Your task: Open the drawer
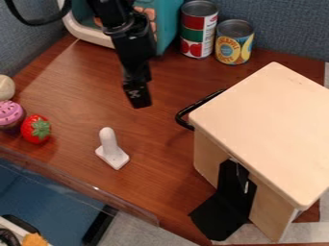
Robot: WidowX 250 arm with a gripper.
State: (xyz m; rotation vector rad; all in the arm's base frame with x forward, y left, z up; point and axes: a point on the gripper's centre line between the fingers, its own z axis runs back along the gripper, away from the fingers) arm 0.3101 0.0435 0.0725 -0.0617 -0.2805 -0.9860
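The black gripper (pixel 137 94) hangs over the table, left of the light wooden drawer box (pixel 267 129) and apart from it. On the box's left side, facing the gripper, is a curved black handle (pixel 190 111), lower and to the right of the gripper. The box's top hides most of that side, so how far the drawer stands in or out cannot be told.
A white peg-like piece (pixel 110 150) stands in front and to the left of the gripper. Two cans (pixel 198 31) (pixel 234 42) are at the back, beside a teal toy (pixel 168 21). A strawberry (pixel 36 129) and a pink cupcake (pixel 9 115) lie at left. A clear edge strip (pixel 83 187) borders the front.
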